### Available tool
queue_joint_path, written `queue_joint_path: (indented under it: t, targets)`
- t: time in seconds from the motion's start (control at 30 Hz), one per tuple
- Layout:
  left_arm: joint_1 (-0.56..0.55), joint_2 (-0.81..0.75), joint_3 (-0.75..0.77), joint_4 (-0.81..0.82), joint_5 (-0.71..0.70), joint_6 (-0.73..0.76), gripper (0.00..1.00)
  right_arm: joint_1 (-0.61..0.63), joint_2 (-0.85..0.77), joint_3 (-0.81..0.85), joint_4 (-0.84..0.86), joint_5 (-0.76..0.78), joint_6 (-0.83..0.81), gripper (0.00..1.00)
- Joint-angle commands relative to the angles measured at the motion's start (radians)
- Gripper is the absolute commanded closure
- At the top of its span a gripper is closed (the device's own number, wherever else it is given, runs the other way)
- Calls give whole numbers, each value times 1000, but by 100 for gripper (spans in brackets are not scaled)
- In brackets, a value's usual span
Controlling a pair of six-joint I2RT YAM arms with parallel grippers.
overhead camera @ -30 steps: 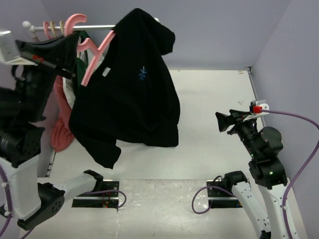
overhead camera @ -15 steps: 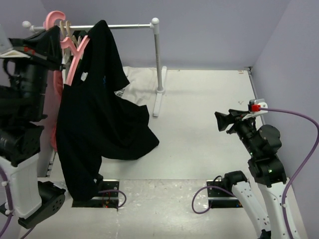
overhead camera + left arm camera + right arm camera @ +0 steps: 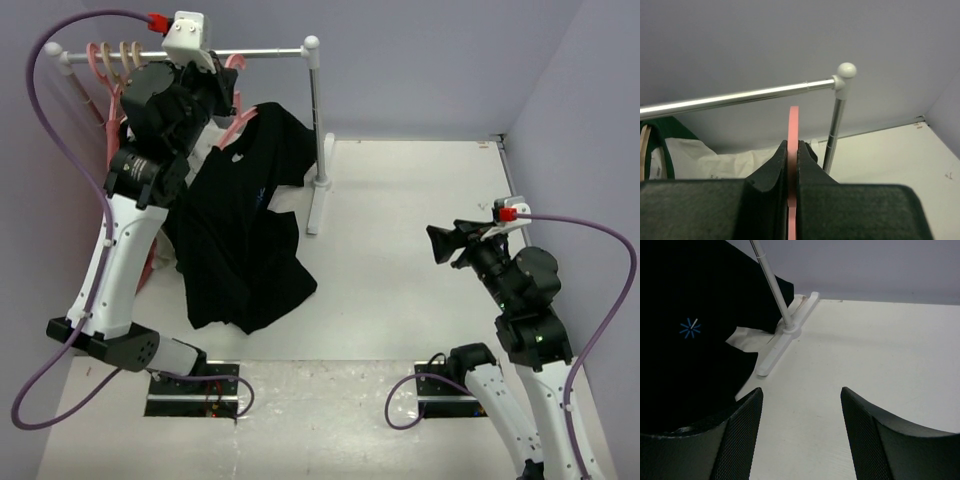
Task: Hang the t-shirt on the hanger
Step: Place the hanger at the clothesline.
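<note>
1. At the rail's (image 3: 262,49) middle, high over the tabletop (image 3: 420,220), the left claw (image 3: 792,159) is clamped on the pink hanger (image 3: 793,120). The wrist view shows the thin plastic pinched edge-on between both fingers.
2. From that hanger the black t-shirt (image 3: 240,230) droops below and to the right of the claw. Its collar is up by the hanger's arm, its starburst print faces outward, and its lower folds seem to reach the tabletop near the post (image 3: 318,120).
3. What the coming move turns on is hook against rail. In the wrist view the rail runs crosswise and the hanger's upper curve rises straight toward it, stopping just under it. I cannot tell whether the hook is over the rail yet.
4. Seen from above, the hanger's long axis slants up toward the post.
5. Only the left arm is close. The right claw (image 3: 800,430) waits well apart across the tabletop with its fingers spread and nothing between them, facing the shirt and the rack's foot.
6. My judgement is that the shirt is already on the hanger and the task is nearly done. What remains is seating the hook on the rail and letting go.
7. A risk is that the other hangers (image 3: 110,55) crowd the rail's left end.
</note>
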Motion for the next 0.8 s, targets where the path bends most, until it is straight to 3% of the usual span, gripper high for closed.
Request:
queue_joint_path:
  t: [0.0, 0.2, 0.43, 0.63, 0.77]
  targets:
    - [119, 7, 7, 106, 105, -74, 100, -5, 5, -16, 42, -37, 8, 35]
    - [199, 3, -153, 297, 191, -138, 100, -5, 13, -21, 60, -62, 10, 35]
    - [216, 116, -5, 315, 193, -148, 100, -5, 25, -23, 71, -78, 7, 35]
    - [217, 207, 179, 319, 45, -133, 100, -4, 35, -17, 74, -87, 3, 36]
    - [218, 208, 153, 402, 1, -137, 100, -5, 38, -20, 80, -92, 4, 36]
